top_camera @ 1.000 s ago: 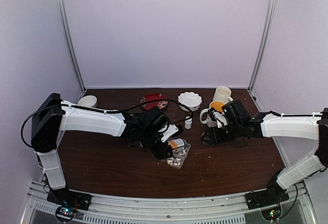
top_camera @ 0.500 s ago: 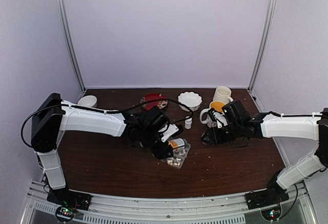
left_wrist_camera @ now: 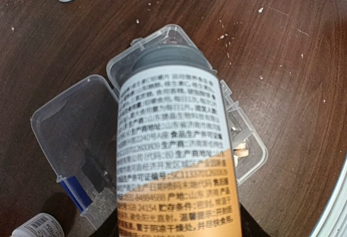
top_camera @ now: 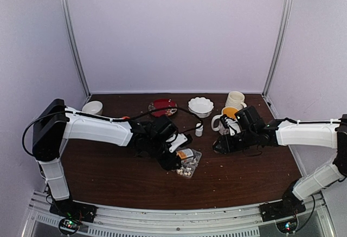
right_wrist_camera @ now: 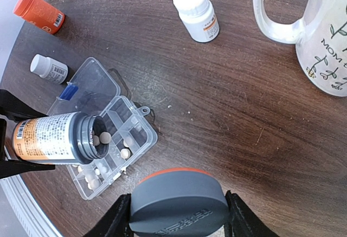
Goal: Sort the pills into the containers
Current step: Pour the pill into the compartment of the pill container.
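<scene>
Orange bottle [right_wrist_camera: 51, 138] sideways in left hand [top_camera: 178, 157] above pill box [right_wrist_camera: 133, 119]; grey cap [right_wrist_camera: 179, 199] in right hand [right_wrist_camera: 179, 221].

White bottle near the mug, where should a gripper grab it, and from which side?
Take the white bottle across its round body just under the cap, coming from above. It stands upright with bare table all round and the mug apart, so a grip should fit either side.

Dark brown wood-grain counter [top_camera: 108, 177] was enclosed by plain lilac-white wall panels [top_camera: 179, 31] behind and at both sides, slim metal uprights [top_camera: 73, 36] stood at the rear corners, a ribbed metal rail [top_camera: 179, 218] edged the near side, light was soft and even.
</scene>
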`<state>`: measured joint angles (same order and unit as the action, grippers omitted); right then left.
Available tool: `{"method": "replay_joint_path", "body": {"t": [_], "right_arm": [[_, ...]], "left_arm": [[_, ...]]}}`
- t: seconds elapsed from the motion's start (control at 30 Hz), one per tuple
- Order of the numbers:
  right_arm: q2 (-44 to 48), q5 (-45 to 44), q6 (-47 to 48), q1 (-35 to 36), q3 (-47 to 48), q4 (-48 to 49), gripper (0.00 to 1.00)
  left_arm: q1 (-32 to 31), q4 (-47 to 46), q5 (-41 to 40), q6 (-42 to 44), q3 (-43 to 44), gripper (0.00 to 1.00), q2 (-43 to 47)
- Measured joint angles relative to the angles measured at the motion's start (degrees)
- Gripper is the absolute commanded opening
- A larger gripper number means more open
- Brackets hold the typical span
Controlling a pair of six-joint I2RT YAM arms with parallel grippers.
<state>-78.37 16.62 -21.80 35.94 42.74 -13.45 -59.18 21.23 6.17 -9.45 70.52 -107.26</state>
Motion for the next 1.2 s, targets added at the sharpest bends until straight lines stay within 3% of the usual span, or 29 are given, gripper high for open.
{"method": "replay_joint_path", "body": {"t": [1.2], "right_arm": [[-0.5,0.5,0.0,-0.1,0.0,0.0,0.0]], "left_arm": [[1.0,-0.3,-1.0,-1.2,-3.3,0.0,3.3]]}}
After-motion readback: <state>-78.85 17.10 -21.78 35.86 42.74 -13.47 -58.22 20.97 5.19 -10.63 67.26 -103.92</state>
